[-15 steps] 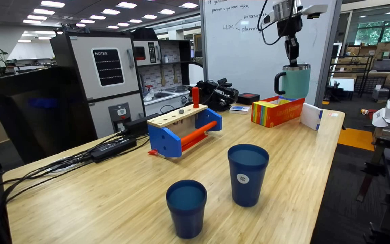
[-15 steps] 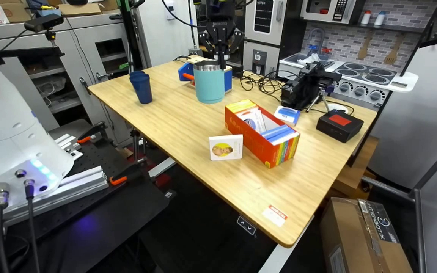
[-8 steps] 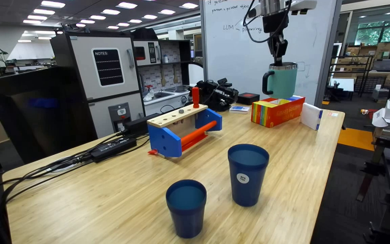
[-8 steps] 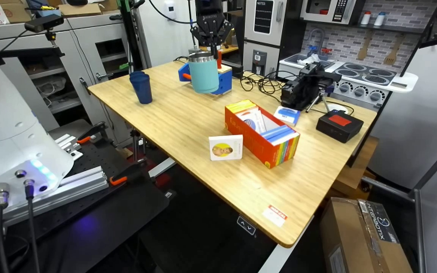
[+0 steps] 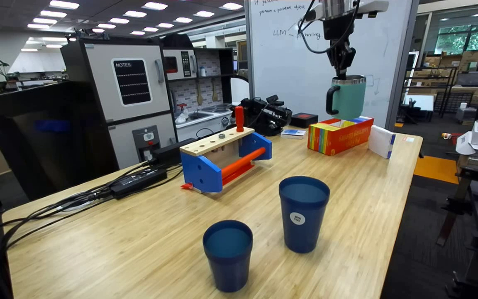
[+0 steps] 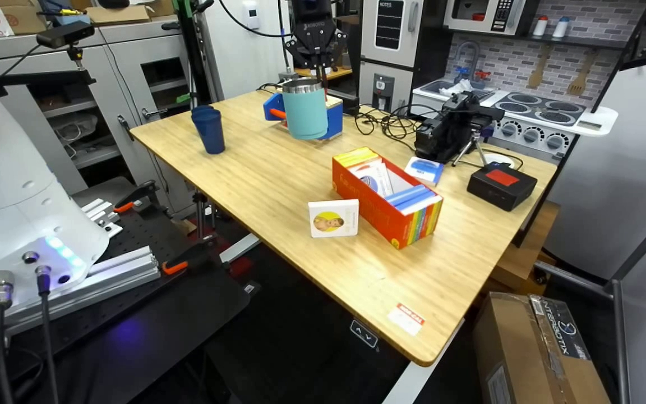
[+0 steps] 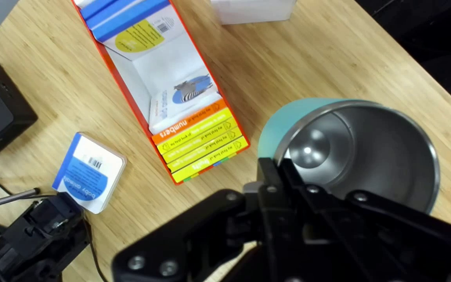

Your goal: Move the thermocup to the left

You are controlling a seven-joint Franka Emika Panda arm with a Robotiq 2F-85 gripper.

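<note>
The teal-green thermocup [image 5: 349, 99] hangs upright in the air above the table, short of the red book box in an exterior view; it also shows in an exterior view [image 6: 305, 115] in front of the toy workbench. Its black handle shows in an exterior view [image 5: 331, 100]. My gripper [image 5: 341, 75] is above it with the fingers pointing down. In the wrist view the gripper [image 7: 276, 162] is shut on the rim of the thermocup [image 7: 284, 121], one finger inside and one outside. The steel inside looks empty; the handle is hidden there.
Two dark blue cups [image 5: 304, 220] [image 5: 228, 261] stand on the table [image 5: 139, 249]. A blue and red toy workbench [image 5: 201, 176] stands near the cables [image 5: 73, 203]. A red book box [image 6: 368, 210], a white booklet [image 6: 334, 219] and a black box [image 6: 502, 188] are also there.
Over the last second the thermocup and gripper moved left in both exterior views and rose a little. In the last half second they drifted slightly back right. The grip stays shut.
</note>
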